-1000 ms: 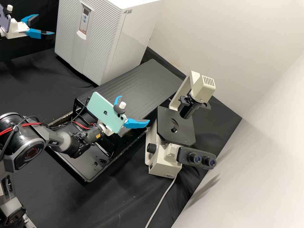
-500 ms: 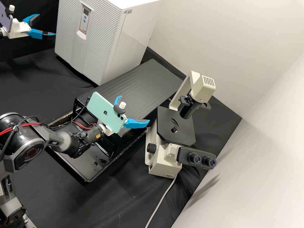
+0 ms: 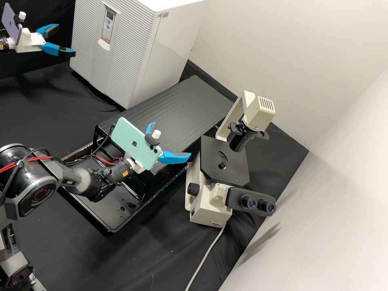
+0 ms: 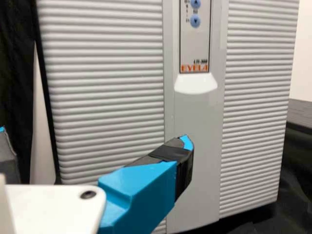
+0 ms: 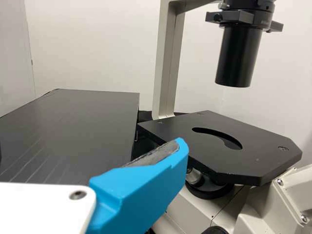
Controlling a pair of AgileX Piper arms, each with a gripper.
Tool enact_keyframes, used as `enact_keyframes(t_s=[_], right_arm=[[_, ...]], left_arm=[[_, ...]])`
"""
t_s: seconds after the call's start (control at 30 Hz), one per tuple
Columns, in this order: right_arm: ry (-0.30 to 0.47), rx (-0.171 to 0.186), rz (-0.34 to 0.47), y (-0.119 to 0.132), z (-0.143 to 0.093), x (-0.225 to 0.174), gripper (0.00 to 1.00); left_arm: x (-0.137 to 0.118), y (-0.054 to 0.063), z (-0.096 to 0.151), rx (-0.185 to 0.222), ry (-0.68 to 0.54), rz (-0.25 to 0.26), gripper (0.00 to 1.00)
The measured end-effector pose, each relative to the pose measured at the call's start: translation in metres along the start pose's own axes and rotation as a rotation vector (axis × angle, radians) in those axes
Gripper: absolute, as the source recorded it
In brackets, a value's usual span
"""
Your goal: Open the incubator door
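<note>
Pale walls (image 3: pixel 299 72) rose behind the incubator (image 3: pixel 169 48), and black cloth (image 3: pixel 40 97) lay under and in front of it. Closest to its front, our left gripper (image 3: pixel 66 40) stood with its fingers apart and nothing between them. The door (image 4: pixel 102 97) faced that gripper on the incubator's front and looked closed, its ribbed panels flanking a smooth strip (image 4: pixel 195 112). We judged it stiff and fairly heavy, likely to swing as one piece on its hinges and perhaps to resist at first if a seal held it. The ribs offered only shallow purchase, and the smooth strip could prove slippery under the pads. We favoured hooking a fingertip behind the door's free edge, though we could not tell which side was hinged; the curved pale piece (image 4: pixel 196 84) below the control panel (image 4: pixel 195 44) might be a grip, and we would have kept pressure off the buttons. Farther out from the incubator, our right gripper (image 3: pixel 171 139) was spread and held nothing, and beyond it stood the microscope (image 3: pixel 224 161).
</note>
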Motion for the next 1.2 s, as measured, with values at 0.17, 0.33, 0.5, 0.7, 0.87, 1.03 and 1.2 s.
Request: enact_keyframes(t_s=[0.17,0.33,0.5,0.7,0.87,1.03,1.2], right_arm=[[0.000,0.000,0.000,0.000,0.000,0.000,1.00],[0.000,0.000,0.000,0.000,0.000,0.000,1.00],[0.000,0.000,0.000,0.000,0.000,0.000,1.00],[0.000,0.000,0.000,0.000,0.000,0.000,1.00],[0.000,0.000,0.000,0.000,0.000,0.000,1.00],[0.000,0.000,0.000,0.000,0.000,0.000,1.00],[0.000,0.000,0.000,0.000,0.000,0.000,1.00]], left_arm=[[0.002,-0.008,-0.003,-0.001,-0.009,-0.021,1.00],[-0.001,-0.008,-0.008,0.006,0.002,-0.025,1.00],[-0.021,-0.011,-0.009,0.000,0.037,-0.045,1.00],[-0.041,-0.007,-0.018,0.062,0.040,-0.018,1.00],[-0.051,-0.006,-0.027,0.107,0.044,-0.037,1.00],[-0.053,-0.007,-0.031,0.131,0.035,-0.046,1.00],[-0.046,-0.010,-0.040,0.143,0.029,-0.046,1.00]])
